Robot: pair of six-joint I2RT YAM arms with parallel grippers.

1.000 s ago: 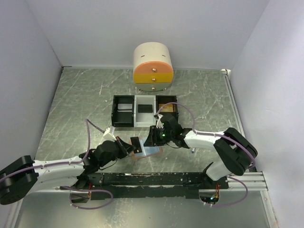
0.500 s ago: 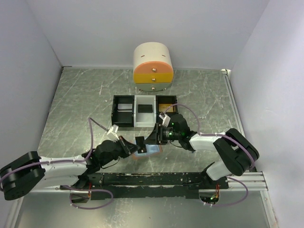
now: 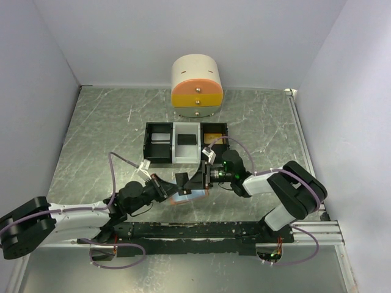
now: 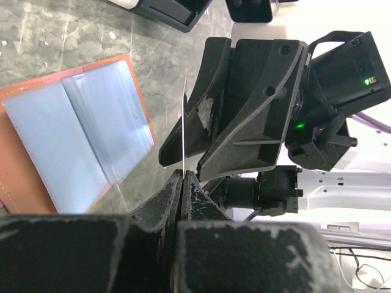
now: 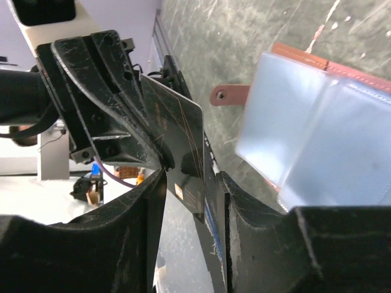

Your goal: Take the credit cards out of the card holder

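A grey marbled table (image 3: 104, 134) fills the floor of the top view, closed in by plain pale walls (image 3: 183, 30) at the back and on both sides. At upper centre, against the back wall, stands a rounded drawer unit (image 3: 196, 88), cream on top with orange and yellow drawer fronts.

Below it, mid-frame, sits a three-part tray (image 3: 148, 146) – black, white, black. The left part holds a pale flat rectangle (image 3: 160, 137), the white middle part a black card (image 3: 186, 139), and the right part an orange-gold card (image 3: 213, 137).

Lower centre, the card holder (image 3: 194, 196) lies spread open on the table, its light blue lining up and its tan edge showing; in the right wrist view its strap with the snap (image 5: 229, 94) sticks out at upper centre.

Just above it, the left gripper (image 4: 182, 177) is clamped on the left long edge of a dark card (image 4: 183, 122), held upright off the table. The right gripper (image 5: 192, 174) has its fingers apart on either side of that card – touching it or not, I cannot tell.
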